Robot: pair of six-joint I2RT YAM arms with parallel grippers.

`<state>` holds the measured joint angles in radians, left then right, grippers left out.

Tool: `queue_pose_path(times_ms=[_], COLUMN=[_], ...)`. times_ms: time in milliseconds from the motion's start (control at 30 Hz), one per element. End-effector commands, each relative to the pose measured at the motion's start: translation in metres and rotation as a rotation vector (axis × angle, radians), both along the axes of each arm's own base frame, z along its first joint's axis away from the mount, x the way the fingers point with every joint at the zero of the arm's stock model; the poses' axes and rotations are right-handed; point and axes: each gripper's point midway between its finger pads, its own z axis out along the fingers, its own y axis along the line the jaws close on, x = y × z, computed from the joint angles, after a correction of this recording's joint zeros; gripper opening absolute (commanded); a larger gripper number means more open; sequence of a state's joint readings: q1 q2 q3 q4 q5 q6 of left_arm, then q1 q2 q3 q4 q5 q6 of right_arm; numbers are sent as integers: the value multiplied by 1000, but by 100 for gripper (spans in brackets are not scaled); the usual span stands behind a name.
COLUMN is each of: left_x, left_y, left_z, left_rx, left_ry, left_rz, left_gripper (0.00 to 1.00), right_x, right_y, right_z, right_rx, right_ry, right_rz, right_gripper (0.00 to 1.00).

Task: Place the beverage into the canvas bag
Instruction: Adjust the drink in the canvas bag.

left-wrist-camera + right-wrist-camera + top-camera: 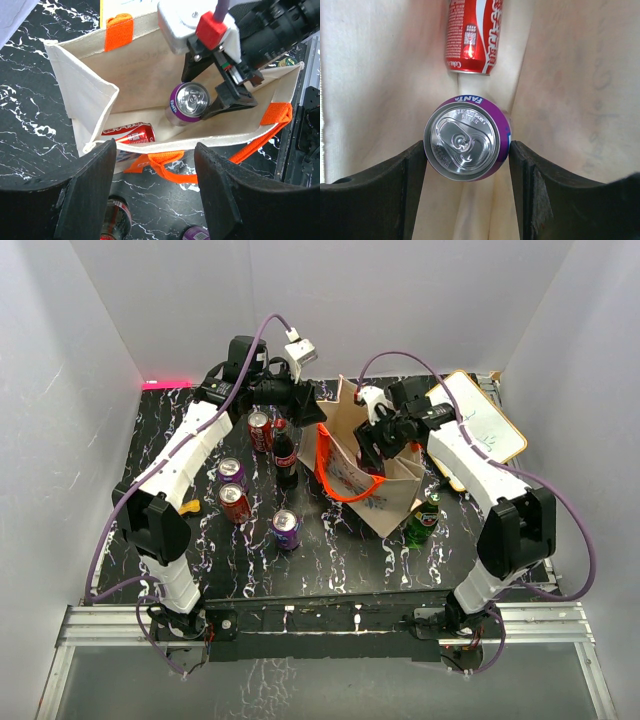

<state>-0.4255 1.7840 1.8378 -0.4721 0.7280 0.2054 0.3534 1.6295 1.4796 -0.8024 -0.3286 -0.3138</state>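
Note:
The beige canvas bag (395, 495) with orange handles (330, 475) stands open at mid-table. My right gripper (380, 455) reaches down into it and is shut on a purple Fanta can (465, 145), held upright between both fingers above the bag's floor. A red cola can (472, 35) lies on its side inside the bag. The left wrist view shows the bag wall (145, 75), the purple can (190, 100) and the red can (130, 134). My left gripper (310, 410) is open and empty over the bag's left rim, an orange handle (170, 165) below its fingers.
Left of the bag stand a red can (259, 430), a dark cola bottle (285, 455), a purple can (232, 472), another red can (235, 502) and a purple can (286, 528). A green bottle (422, 520) stands by the bag's right side. A whiteboard (478, 425) lies at far right.

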Motion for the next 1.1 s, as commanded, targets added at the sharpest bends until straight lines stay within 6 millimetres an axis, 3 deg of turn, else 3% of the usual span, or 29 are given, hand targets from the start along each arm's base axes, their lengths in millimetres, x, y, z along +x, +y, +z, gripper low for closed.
queue_pose_path(times_ms=[0, 200, 467, 800, 1067], left_x=[-11, -12, -14, -17, -20], left_y=[5, 4, 3, 5, 6], left_z=[31, 31, 32, 30, 34], left_rx=[-39, -63, -67, -53, -53], left_ry=[-53, -26, -27, -33, -39], left_rz=[5, 23, 8, -1, -8], left_gripper=[62, 62, 62, 63, 64], right_x=[12, 3, 10, -1, 8], right_y=[17, 28, 3, 0, 12], right_z=[5, -12, -39, -45, -16], right_rx=[69, 121, -6, -20, 47], right_ry=[-55, -14, -49, -33, -89], right_rz=[54, 110, 40, 61, 76], right_gripper=[8, 8, 12, 48, 73])
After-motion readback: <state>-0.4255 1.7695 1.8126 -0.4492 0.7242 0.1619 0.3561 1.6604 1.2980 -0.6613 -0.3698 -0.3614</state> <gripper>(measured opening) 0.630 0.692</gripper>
